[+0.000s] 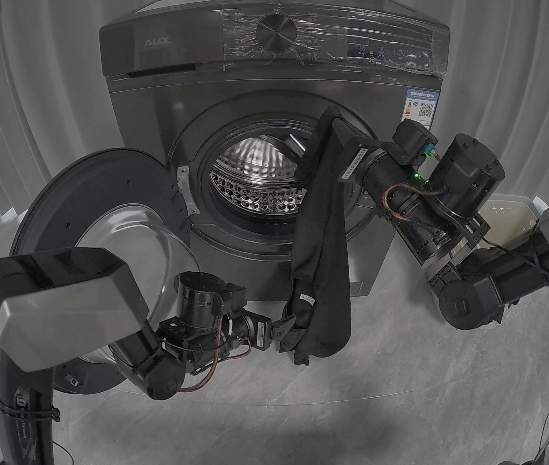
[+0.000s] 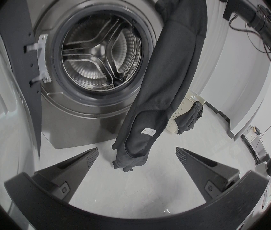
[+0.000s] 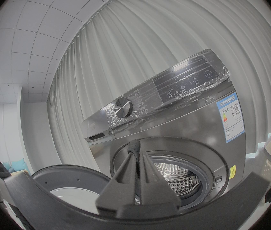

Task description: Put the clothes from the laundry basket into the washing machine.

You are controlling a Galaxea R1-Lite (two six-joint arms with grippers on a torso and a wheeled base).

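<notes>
The right gripper (image 3: 137, 154) is clamped on the top of a dark garment (image 1: 319, 240) — it is hung before the open drum (image 1: 258, 169) of the washing machine (image 1: 158, 104). The left gripper (image 2: 136, 150) is spread wide near the garment's lower end; the laundry basket (image 1: 513, 217) is seen beside the machine.

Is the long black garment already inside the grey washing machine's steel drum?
No, the long black garment hangs outside the steel drum, pinched at its top by the shut fingers of the right gripper.

A pale pleated curtain (image 1: 35, 66) hangs above a grey marbled floor (image 1: 390, 382).
</notes>
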